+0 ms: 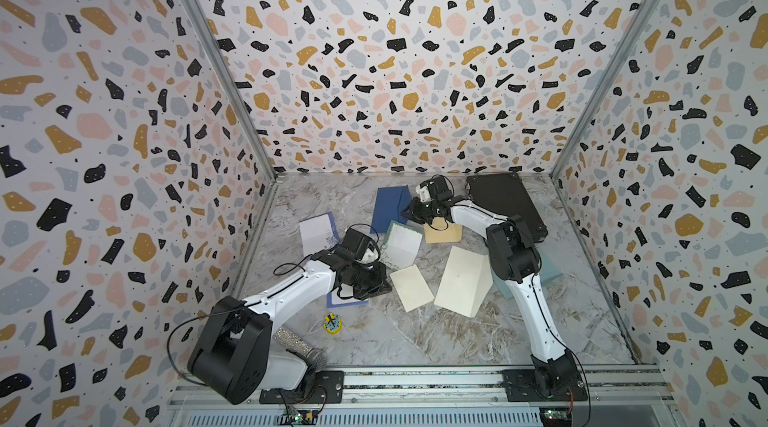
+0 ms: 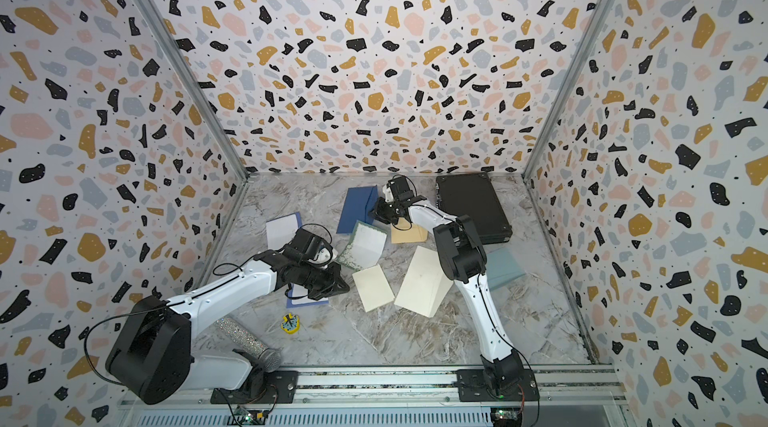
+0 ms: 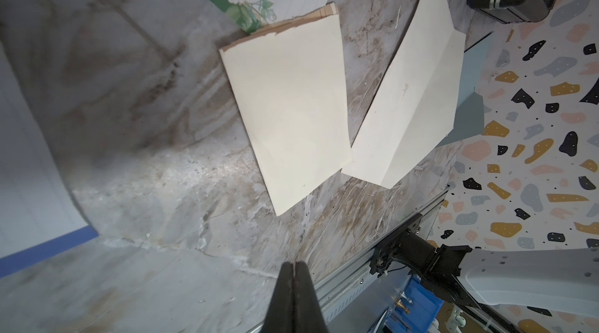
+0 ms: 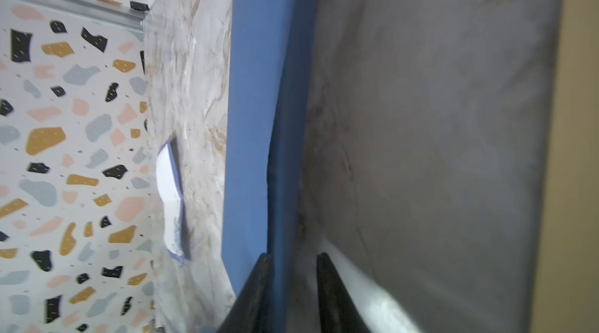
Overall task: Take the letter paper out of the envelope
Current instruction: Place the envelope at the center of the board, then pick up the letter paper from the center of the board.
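At edge of blue envelope (image 4: pixel 256 120), right gripper (image 4: pixel 293 256) part-open, jaws straddling it; left gripper (image 3: pixel 294 265) clenched, empty.

On a marble bench (image 2: pixel 415 337) strewn with papers, the right hand (image 2: pixel 377 213) sits at a navy envelope's (image 2: pixel 356 206) edge, the left hand (image 2: pixel 343 285) hovers over a blue-bordered sheet (image 2: pixel 311 301), and a black case (image 2: pixel 473 206) lies behind.

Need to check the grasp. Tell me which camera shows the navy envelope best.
Right wrist view: the navy envelope is seen close up, its edge between the right gripper's parted jaws. Both top views show its outline, small, one corner hidden by the gripper. The left wrist view misses it.
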